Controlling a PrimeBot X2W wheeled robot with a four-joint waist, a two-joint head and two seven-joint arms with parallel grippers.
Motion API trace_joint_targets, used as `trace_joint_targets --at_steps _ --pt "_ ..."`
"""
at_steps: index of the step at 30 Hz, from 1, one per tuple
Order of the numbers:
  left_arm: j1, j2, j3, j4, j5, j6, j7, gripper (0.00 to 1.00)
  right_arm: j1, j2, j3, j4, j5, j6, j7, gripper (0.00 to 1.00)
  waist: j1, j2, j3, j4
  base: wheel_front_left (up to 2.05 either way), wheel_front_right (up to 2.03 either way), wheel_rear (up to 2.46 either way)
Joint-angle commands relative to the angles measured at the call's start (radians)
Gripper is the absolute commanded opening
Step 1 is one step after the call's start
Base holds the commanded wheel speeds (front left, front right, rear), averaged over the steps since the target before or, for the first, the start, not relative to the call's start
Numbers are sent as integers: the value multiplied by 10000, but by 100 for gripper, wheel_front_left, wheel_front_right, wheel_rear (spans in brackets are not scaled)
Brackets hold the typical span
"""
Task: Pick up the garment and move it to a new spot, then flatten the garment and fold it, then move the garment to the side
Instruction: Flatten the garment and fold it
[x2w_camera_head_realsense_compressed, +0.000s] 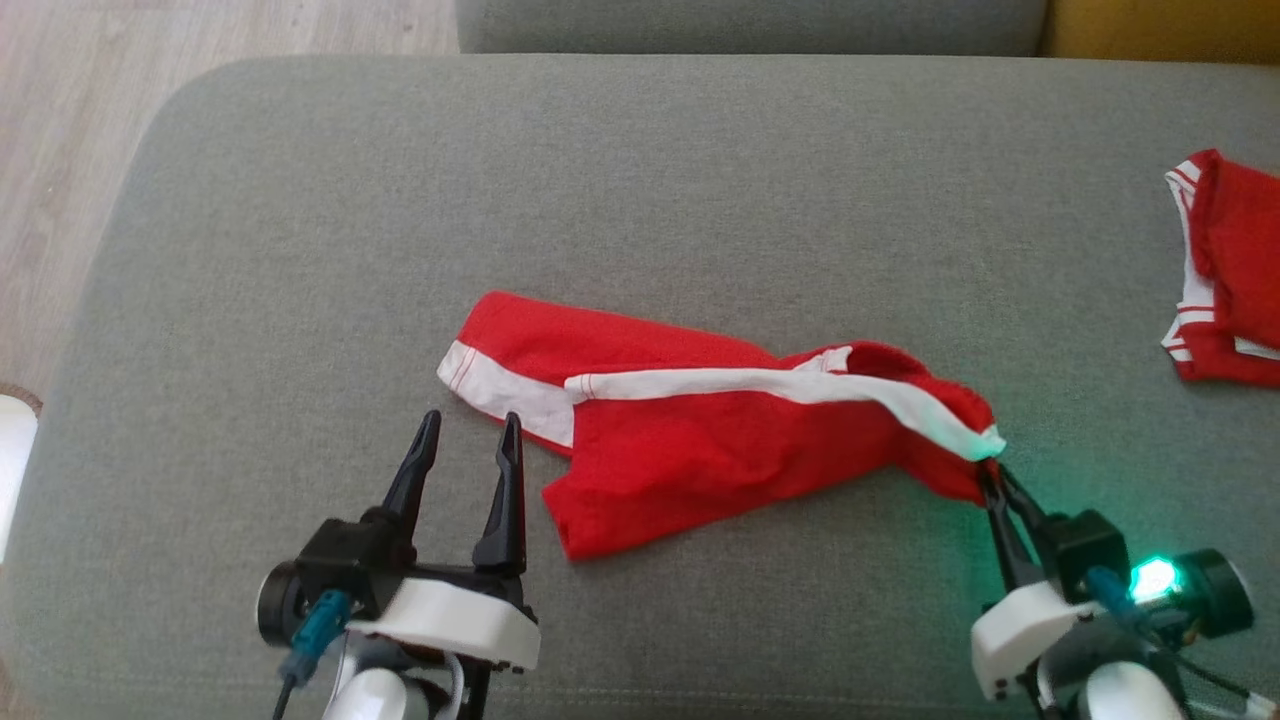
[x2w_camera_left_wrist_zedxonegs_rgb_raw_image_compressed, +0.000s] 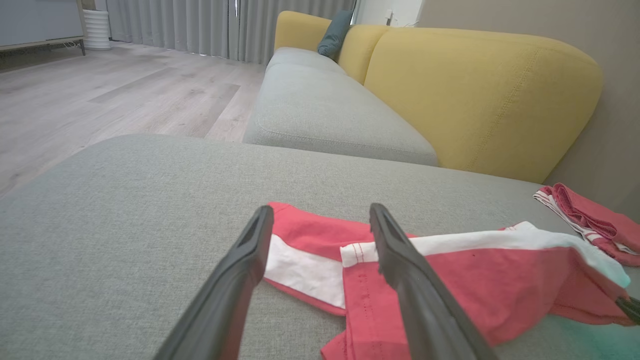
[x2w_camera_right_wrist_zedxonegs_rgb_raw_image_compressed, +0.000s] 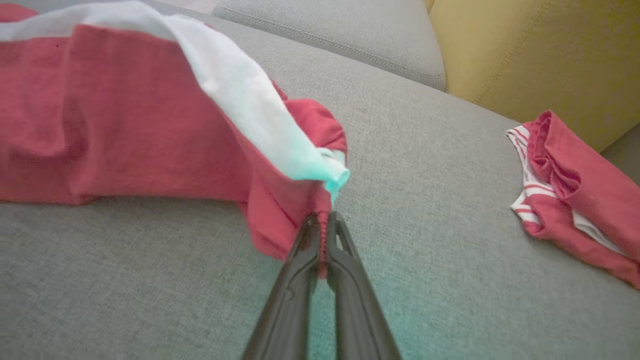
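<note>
A red garment (x2w_camera_head_realsense_compressed: 690, 430) with white bands lies crumpled across the middle of the grey sofa seat (x2w_camera_head_realsense_compressed: 620, 200). My right gripper (x2w_camera_head_realsense_compressed: 992, 478) is shut on the garment's right end, pinching red cloth just under the white band; the right wrist view shows the garment (x2w_camera_right_wrist_zedxonegs_rgb_raw_image_compressed: 125, 125) and the gripper (x2w_camera_right_wrist_zedxonegs_rgb_raw_image_compressed: 322, 220) nipping its edge. My left gripper (x2w_camera_head_realsense_compressed: 470, 430) stands open just in front of the garment's left end, touching nothing. In the left wrist view the garment (x2w_camera_left_wrist_zedxonegs_rgb_raw_image_compressed: 450, 280) lies beyond the open left gripper (x2w_camera_left_wrist_zedxonegs_rgb_raw_image_compressed: 320, 215).
A second red and white garment (x2w_camera_head_realsense_compressed: 1225, 270) lies folded at the seat's right edge, also seen as a bundle (x2w_camera_right_wrist_zedxonegs_rgb_raw_image_compressed: 575, 195) by the yellow backrest (x2w_camera_right_wrist_zedxonegs_rgb_raw_image_compressed: 540, 55). Wooden floor (x2w_camera_head_realsense_compressed: 70, 150) lies past the seat's left edge. Another grey seat cushion (x2w_camera_left_wrist_zedxonegs_rgb_raw_image_compressed: 325, 105) adjoins at the far side.
</note>
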Motion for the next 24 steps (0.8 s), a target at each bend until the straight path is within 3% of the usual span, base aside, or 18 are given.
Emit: trace_joint_targets --at_steps 1,3,8,10,12,13,24 --pt "-201 -31 369 -339 86 -32 -122 100 -62 -12 249 -269 -104 65 -144 0 0 0 -22 -36 0 0 0" --pt "-185 -28 372 -334 85 -46 -122 100 20 3 399 -187 -10 65 -181 0 0 0 -48 -92 0 0 0" --pt "-139 -28 327 -272 50 -99 -122 100 120 9 877 -43 261 65 -200 28 0 0 -110 -247 0 0 0" --pt "-126 -29 323 -244 30 -94 -122 100 180 10 1055 20 294 65 -216 54 0 0 -145 -309 0 0 0" --pt "-122 -29 324 -221 8 -94 -122 100 228 10 1149 52 436 65 -268 95 0 0 -194 -372 0 0 0" --pt "-118 -29 327 -211 -2 -93 -122 100 243 10 1131 37 516 65 -308 100 0 0 -224 -409 0 0 0" --pt "42 -29 330 0 -260 -110 -122 100 513 12 360 -945 840 65 -361 100 0 0 -487 -801 0 0 0"
